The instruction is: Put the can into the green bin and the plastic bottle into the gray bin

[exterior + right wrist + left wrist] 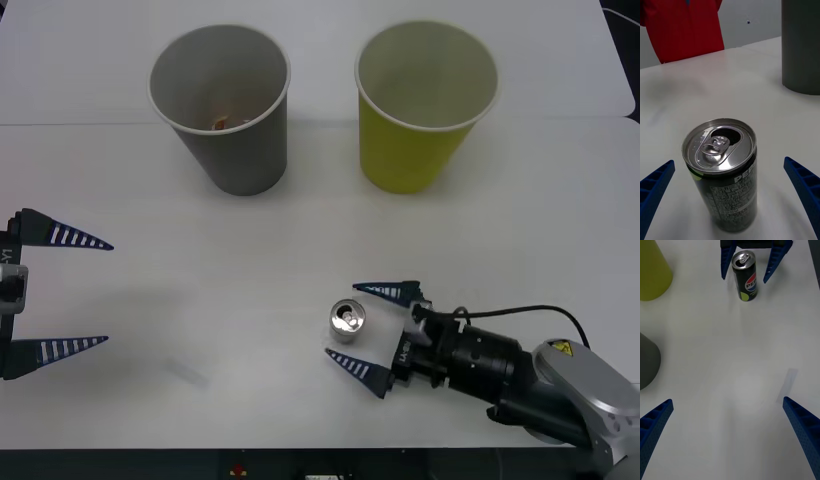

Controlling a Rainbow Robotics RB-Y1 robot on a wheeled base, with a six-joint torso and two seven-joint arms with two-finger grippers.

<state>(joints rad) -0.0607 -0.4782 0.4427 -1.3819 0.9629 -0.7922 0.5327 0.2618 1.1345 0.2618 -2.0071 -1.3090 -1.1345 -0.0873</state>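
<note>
One can stands upright on the white surface, toward the near edge and right of centre; black sides, silver top with the tab opening showing, a round red-white-blue logo on the side seen from the left wrist view; nothing touches it. Two cups stand side by side toward the far edge, apart from each other: one gray bin on the left, one green bin on the right; both upright, mouths open upward; a small orange-brown object lies in the bottom of the gray one, too small to identify. Right hand lies low over the surface near the near edge, its two blue ribbed fingers spread wide with the can standing between them, a gap on each side; no contact visible. Left hand sits at the left edge, its two fingers also spread wide, gripping nothing, well apart from the can and both cups.
</note>
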